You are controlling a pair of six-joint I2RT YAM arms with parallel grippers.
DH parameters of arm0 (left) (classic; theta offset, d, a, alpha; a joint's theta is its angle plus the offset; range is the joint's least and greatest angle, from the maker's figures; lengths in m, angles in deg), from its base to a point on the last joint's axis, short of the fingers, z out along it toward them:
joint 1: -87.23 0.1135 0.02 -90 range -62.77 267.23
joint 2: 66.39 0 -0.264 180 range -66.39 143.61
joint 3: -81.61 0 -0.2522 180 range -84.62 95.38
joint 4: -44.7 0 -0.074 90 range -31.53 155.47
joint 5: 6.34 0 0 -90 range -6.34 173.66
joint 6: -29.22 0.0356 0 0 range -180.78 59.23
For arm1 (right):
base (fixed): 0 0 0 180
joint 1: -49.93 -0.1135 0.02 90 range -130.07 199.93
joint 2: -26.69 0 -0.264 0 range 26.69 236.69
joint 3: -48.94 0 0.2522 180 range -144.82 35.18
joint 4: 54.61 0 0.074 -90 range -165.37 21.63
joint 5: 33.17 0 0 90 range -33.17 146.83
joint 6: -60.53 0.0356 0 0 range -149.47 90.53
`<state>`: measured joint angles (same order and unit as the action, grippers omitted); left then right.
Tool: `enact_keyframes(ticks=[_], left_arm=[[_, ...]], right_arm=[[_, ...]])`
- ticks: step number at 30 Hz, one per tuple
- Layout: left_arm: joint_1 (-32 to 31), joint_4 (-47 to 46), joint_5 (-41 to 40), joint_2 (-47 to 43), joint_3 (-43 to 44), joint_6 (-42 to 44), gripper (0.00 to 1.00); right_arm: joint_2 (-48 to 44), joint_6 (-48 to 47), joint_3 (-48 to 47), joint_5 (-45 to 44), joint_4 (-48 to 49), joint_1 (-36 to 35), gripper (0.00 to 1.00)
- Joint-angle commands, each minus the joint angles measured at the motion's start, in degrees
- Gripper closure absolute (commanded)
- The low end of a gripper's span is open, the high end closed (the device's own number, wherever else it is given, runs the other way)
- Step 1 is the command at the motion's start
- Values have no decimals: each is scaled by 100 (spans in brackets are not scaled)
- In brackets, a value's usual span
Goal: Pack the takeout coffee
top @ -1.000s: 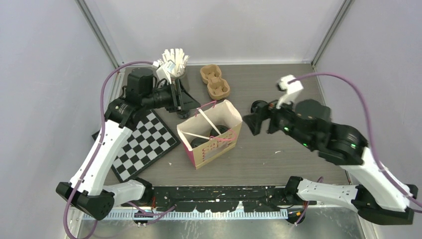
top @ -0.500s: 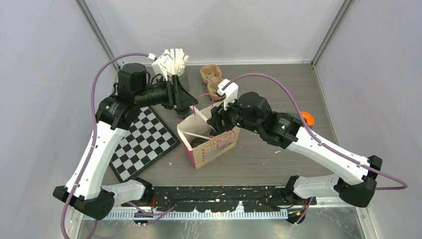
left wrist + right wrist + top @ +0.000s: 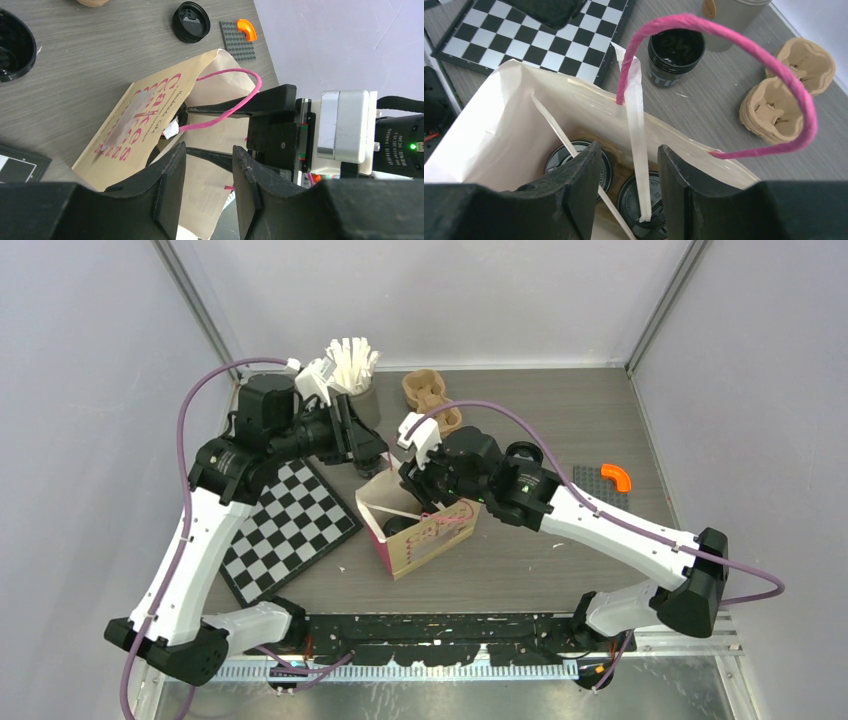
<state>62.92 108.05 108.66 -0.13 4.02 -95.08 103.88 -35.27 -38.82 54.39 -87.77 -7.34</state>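
Part of the print on the bag (image 3: 150, 115) is blurred out (only "Cake" can be read). Inside the bag, two lidded cups (image 3: 651, 200) are half covered by the fingers of the right gripper (image 3: 629, 147) and by a paper strip (image 3: 636, 125), and their sides are hidden. Beyond the bag, the grey cup (image 3: 734, 15) is cut off by the picture edge. Whether the bag's wall is pinched by the left gripper (image 3: 209, 147) cannot be told.

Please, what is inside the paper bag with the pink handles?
Inside the paper bag: two black lids and a pale stick and a paper strip leaning across. Whatever is beneath the lids, and the bag floor, is hidden.
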Motion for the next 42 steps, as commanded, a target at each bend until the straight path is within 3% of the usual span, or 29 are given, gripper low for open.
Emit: enact_keyframes(ticks=[1,10,26,37,42], left_arm=[[-12,-73,-167,-271,-121,-345,59],[-12,174,-334,-427,-143,-314,59],[-12,335,-567,-618,-226,-349,59],[-12,412,-730,-788,-421,-353,59],[-12,387,-741,-787,-457,-349,58]], right_arm=[[4,-441,-209,-185,451,-66,51],[241,-692,-223,-249,474,-220,60],[114,-897,-114,-846,459,-302,100],[-51,-857,-60,-616,414,-302,100],[96,-826,-106,-501,378,-304,79]])
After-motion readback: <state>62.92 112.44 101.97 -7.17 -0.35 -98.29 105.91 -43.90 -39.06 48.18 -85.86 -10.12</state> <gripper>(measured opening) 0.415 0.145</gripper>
